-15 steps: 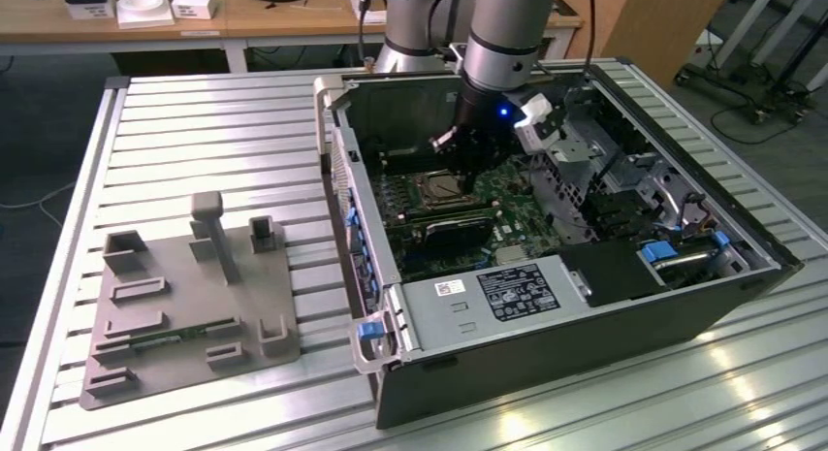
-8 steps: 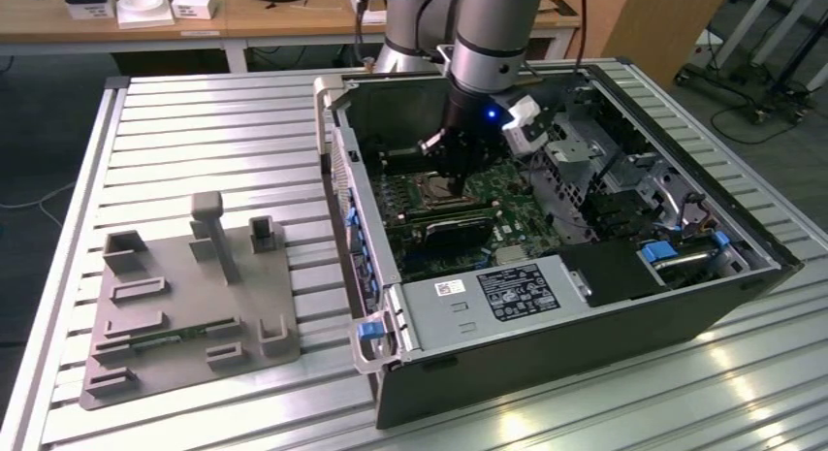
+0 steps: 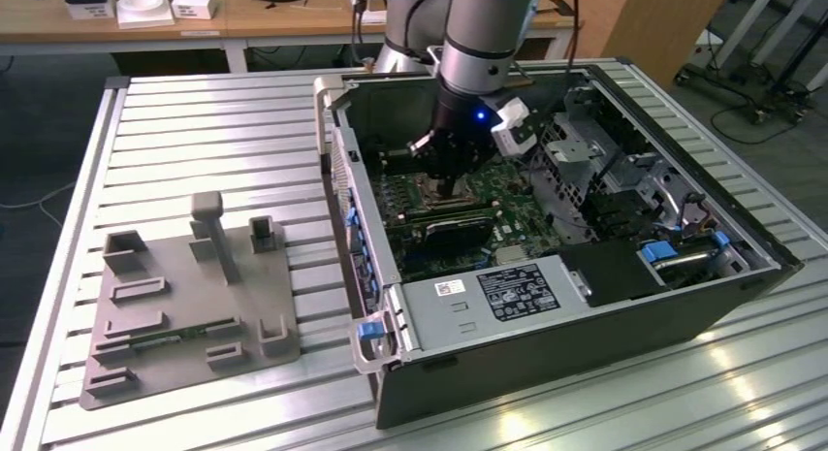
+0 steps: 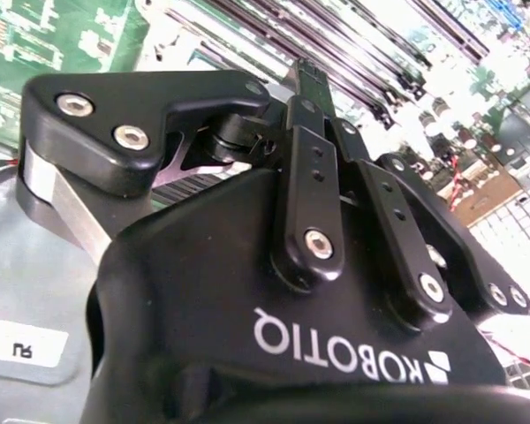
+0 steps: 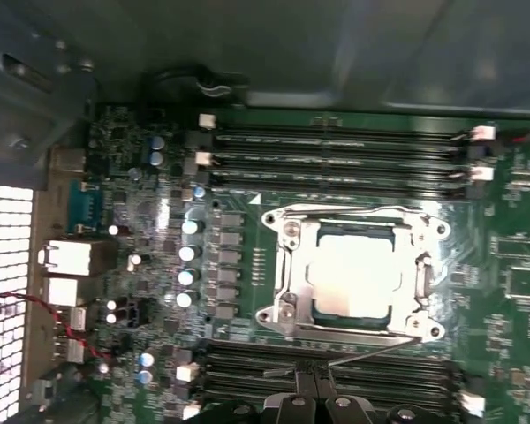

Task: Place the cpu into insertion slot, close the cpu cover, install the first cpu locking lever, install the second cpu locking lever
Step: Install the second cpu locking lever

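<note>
In the first wrist view the cpu [image 5: 353, 278] lies flat in the insertion slot [image 5: 275, 315], its pale silver top showing through the window of the cpu cover [image 5: 353, 219]. The cover lies down over it. A thin wire locking lever [image 5: 380, 347] runs slanted along the socket edge nearest my gripper [image 5: 314, 382], whose fingertips stand together over the lever, just short of its free end. Whether they touch it I cannot tell. In the exterior view my gripper [image 3: 453, 184] reaches down into the open computer case, right above the socket on the green board [image 3: 518, 213]. The second wrist view has the gripper's black fingers [image 4: 307, 97] over the board.
Long memory slots [image 5: 336, 146] flank the socket on two sides. The case wall [image 3: 339, 170] rises on the exterior view's left of the arm, with a drive cage [image 3: 589, 145] and a labelled metal box [image 3: 498, 291] close by. A grey fixture plate [image 3: 181, 306] lies outside on the slatted table [image 3: 207, 112].
</note>
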You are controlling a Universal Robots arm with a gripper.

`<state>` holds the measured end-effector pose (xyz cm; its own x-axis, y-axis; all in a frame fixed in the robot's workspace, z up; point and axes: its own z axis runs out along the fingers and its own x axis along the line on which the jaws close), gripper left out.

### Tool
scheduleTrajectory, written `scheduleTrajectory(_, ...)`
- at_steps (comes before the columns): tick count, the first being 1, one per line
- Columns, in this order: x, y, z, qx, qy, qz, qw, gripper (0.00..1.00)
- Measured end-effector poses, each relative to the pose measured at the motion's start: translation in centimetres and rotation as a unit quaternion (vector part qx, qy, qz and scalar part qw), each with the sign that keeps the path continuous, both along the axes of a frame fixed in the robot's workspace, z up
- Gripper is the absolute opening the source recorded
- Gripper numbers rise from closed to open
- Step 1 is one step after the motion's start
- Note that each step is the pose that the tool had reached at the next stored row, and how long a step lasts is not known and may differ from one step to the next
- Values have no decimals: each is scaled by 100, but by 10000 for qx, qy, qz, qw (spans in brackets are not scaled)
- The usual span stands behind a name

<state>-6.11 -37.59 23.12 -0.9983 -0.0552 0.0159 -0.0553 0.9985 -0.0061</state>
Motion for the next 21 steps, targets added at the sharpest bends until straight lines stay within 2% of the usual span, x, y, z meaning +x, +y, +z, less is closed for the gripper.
scheduleTrajectory(3, -31, 4, -26, 0, 32, 5, 10000, 10)
scheduleTrajectory(6, -63, 9, -59, -1, 45, 10, 10000, 10)
scheduleTrajectory(11, -87, 11, -124, 0, 49, 13, 10000, 10)
scheduleTrajectory(21, -130, 12, -179, 22, 49, 14, 10000, 10)
